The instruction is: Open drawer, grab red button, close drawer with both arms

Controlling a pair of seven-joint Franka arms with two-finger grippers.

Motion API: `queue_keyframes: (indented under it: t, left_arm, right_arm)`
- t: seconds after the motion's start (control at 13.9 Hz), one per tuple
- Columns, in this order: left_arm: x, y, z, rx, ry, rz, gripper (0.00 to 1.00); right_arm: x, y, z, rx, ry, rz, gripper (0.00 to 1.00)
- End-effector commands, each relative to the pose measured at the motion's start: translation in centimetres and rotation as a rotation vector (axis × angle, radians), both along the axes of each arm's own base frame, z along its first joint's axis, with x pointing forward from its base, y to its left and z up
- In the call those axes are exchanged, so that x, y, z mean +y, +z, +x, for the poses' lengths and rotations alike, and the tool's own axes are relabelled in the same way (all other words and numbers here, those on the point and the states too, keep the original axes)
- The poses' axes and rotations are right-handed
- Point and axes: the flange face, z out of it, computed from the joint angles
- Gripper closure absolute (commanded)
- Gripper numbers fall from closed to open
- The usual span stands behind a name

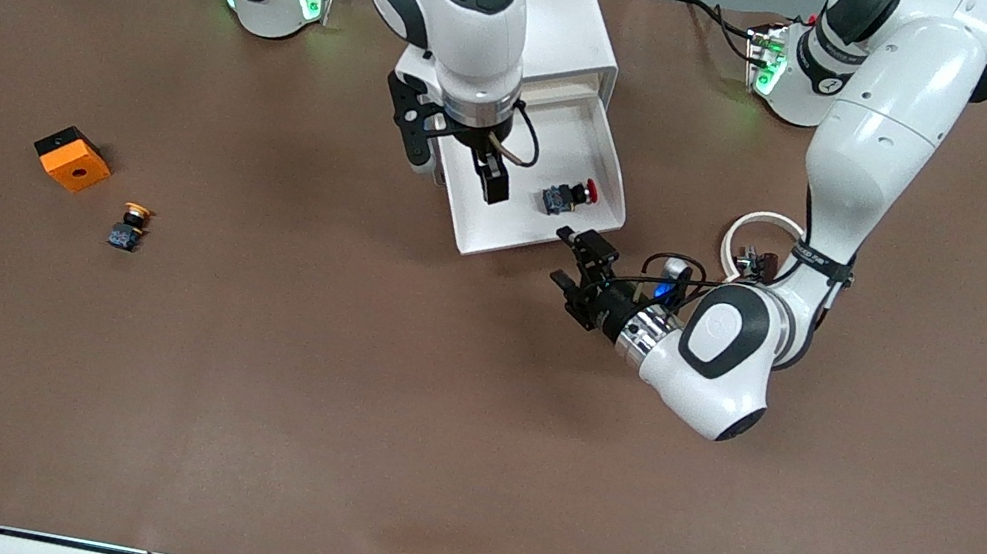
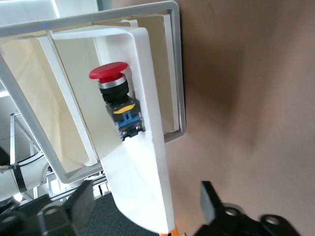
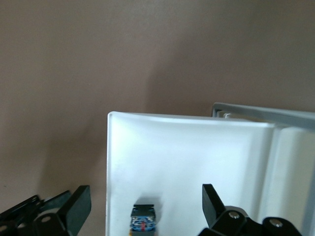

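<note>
The drawer stands pulled out of the white cabinet. In it lies the button, its red cap toward the left arm's end. My right gripper hangs open over the drawer, beside the button. In the right wrist view, the button's black and blue body shows between the spread fingers on the drawer floor. My left gripper is open, just off the drawer's front corner, holding nothing. The left wrist view looks along the drawer wall at the button.
An orange cube with a hole and an orange-yellow capped button lie toward the right arm's end of the table. A white ring lies beside the left arm's forearm.
</note>
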Motion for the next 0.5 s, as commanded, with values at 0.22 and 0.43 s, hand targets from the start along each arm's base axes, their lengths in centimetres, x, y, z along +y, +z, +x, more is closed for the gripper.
queue_keyframes:
  t: [0.22,0.43]
  left_arm:
    - [5.7,8.0,2.6,-0.257,-0.077,-0.132,0.0]
    - [8.7,13.4,3.5,-0.537,-0.227,-0.233,0.0]
  right_arm:
    - [4.6,-2.5,0.8,-0.007,-0.057,0.003,0.0]
    - [6.6,-4.3,0.4,-0.02,-0.06,0.02,0.0]
